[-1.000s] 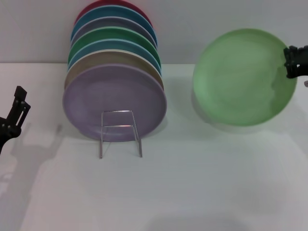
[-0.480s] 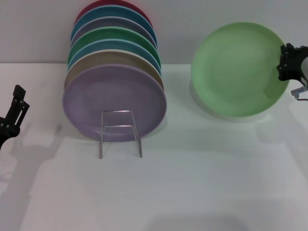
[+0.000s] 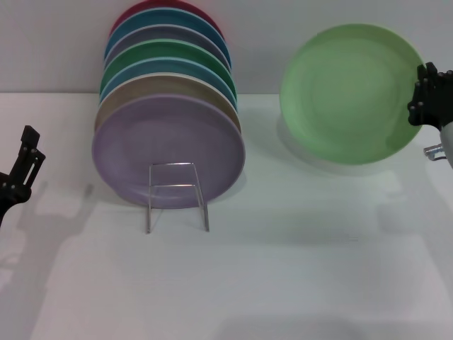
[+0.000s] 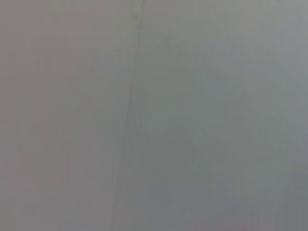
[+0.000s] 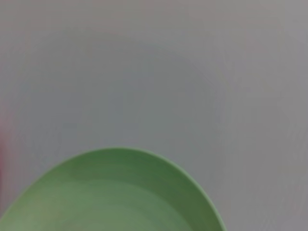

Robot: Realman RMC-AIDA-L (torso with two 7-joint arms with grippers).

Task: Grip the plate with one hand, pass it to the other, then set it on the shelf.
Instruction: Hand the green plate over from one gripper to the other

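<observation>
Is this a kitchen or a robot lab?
Probably a robot test bench, not a kitchen: a bare white table against a plain wall, a wire rack of coloured plates, and a black right end effector holding a light green plate up; the left end effector waits aside.

A: Any readable text, labels, brand marks or numbers from where you sit?

B: None. I checked my head view and both wrist views and found no lettering, digits or signs on anything.

A: Nothing printed on the plates?

B: No. Every surface I can see is plain, with no mark I can read.
</observation>
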